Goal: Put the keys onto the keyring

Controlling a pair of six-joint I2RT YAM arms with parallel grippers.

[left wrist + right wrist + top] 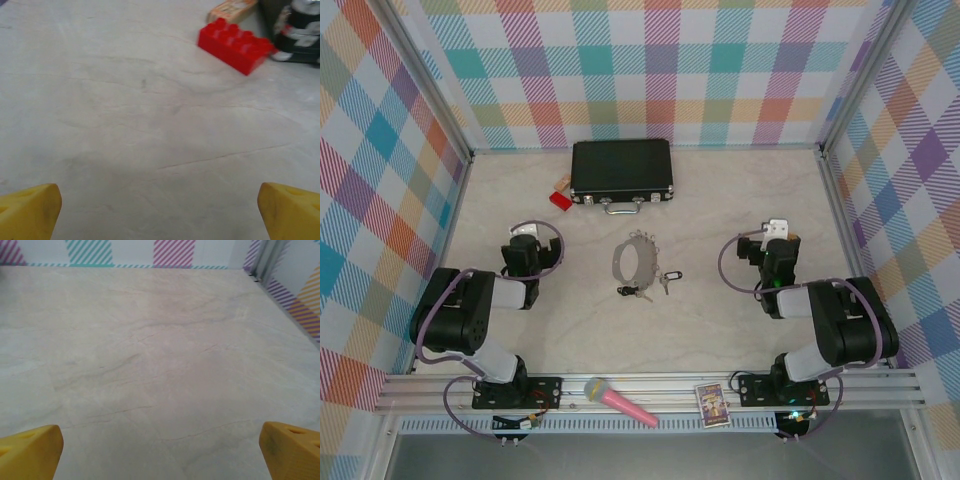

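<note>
Counter (pixel 720 330) of pale marbled stone carries everything, walled in by plaid panels. At far left, the left hand (pixel 525 233) sits low above the surface, released and holding nothing. In the left wrist view its (pixel 160 212) yellow fingertips (pixel 27 211) stand wide apart over bare stone. Ahead of it lies a red plastic building brick (pixel 560 200) (pixel 234 44), with a small tan block (pixel 561 182) (pixel 232 8) just behind. Both are beside the left end of a black hard case with silver trim and handle (pixel 622 168) (pixel 300 30), shut and lying flat near the back wall.

In the middle of the counter lies the large thin grey metal keyring (pixel 617 262), a rough oval with small loops along its rim. The tiny silver keys with black heads (pixel 638 292) lie just in front of the hoop, one with a black tag (pixel 670 277) a little to the right. None looks threaded on.

On the front rail rest a pink toy microphone (pixel 620 402) and a small printed card box (pixel 712 404).

At right, the right hand (pixel 777 232) (pixel 160 452) is likewise released and empty, its yellow fingertips (pixel 290 450) spread over bare counter, well apart from the keys.
</note>
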